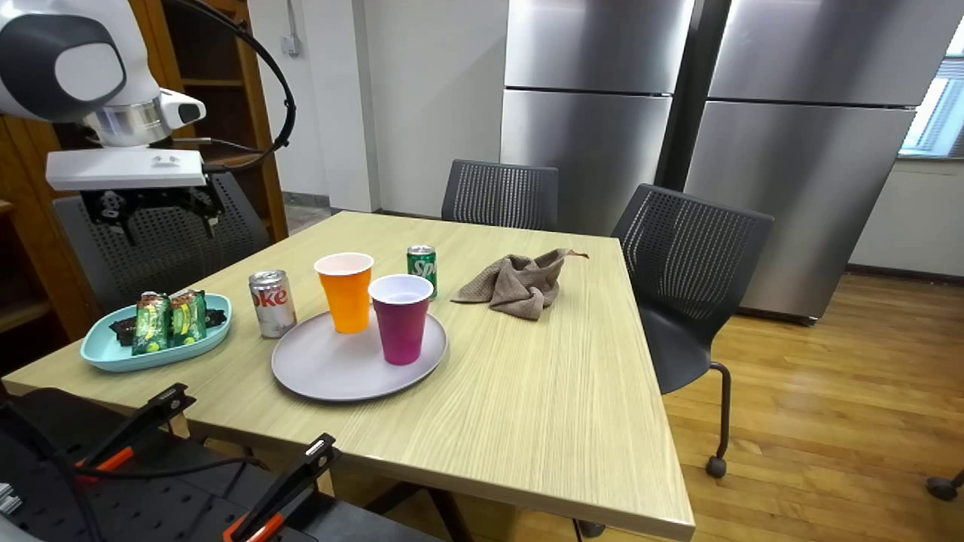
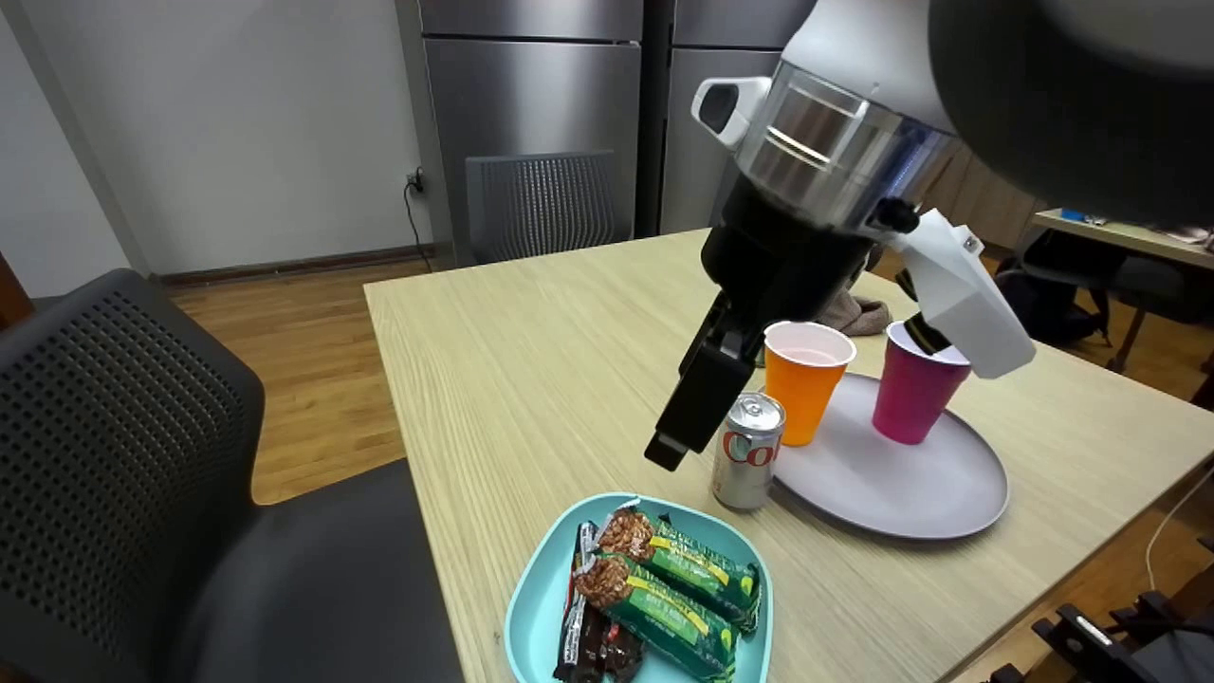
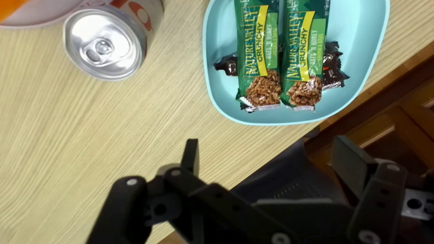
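Two green granola bars point(image 3: 259, 51) lie side by side in a turquoise dish point(image 3: 220, 98), in the upper right of the wrist view, on top of dark-wrapped bars point(image 3: 334, 64) that poke out at either side. From where I stand, the end effector point(image 3: 273, 161) gapes wide and empty, its jaws far apart along the bottom of that view, nearest to the dish but clear of it. In an exterior view it hangs at the upper left, higher than the worktop point(image 1: 542, 421). A silver Coke can point(image 3: 103, 44) stands upright at the upper left of the wrist view, just beside a grey plate point(image 1: 331, 369); whether they touch I can't make out. On that plate, left of centre in an exterior view, an orange cup point(image 1: 346, 297) and a magenta cup point(image 1: 401, 324) stand upright. Behind them is a green Sprite can point(image 1: 422, 265), partly hidden, and near the middle of the frame lies a crumpled brown cloth point(image 1: 520, 286). Black chairs point(image 1: 501, 192) stand around the worktop.
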### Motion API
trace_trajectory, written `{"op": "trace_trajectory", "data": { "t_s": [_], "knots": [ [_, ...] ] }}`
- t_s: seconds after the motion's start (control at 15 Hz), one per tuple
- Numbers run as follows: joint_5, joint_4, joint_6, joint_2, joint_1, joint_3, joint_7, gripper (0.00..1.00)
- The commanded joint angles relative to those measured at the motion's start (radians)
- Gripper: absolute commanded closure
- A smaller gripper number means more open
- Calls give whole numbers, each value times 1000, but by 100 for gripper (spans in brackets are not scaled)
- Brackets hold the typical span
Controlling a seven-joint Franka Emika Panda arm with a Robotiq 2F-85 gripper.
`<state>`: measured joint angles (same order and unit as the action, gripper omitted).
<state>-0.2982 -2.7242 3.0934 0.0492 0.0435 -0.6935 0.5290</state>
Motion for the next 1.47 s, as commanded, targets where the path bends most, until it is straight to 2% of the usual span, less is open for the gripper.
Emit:
{"op": "trace_trajectory", "data": {
  "t_s": [0.0, 0.13, 0.33, 0.4, 0.6, 0.8, 1.2, 1.4],
  "knots": [
    [-34, -37, -12, -116, 15, 6, 15, 0],
    [-16, -49, -35, -168, 22, 37, 10, 0],
    [69, -70, -114, -262, 81, 77, -14, 0],
    [209, -72, -135, -273, -22, 235, -102, 0],
    [433, -40, -240, -305, 1, 345, -175, 0],
    [559, -5, -295, -303, 1, 435, -220, 0],
    [603, 93, -468, -278, -5, 567, -218, 0],
    [532, 138, -563, -267, -31, 627, -173, 0]
  ]
}}
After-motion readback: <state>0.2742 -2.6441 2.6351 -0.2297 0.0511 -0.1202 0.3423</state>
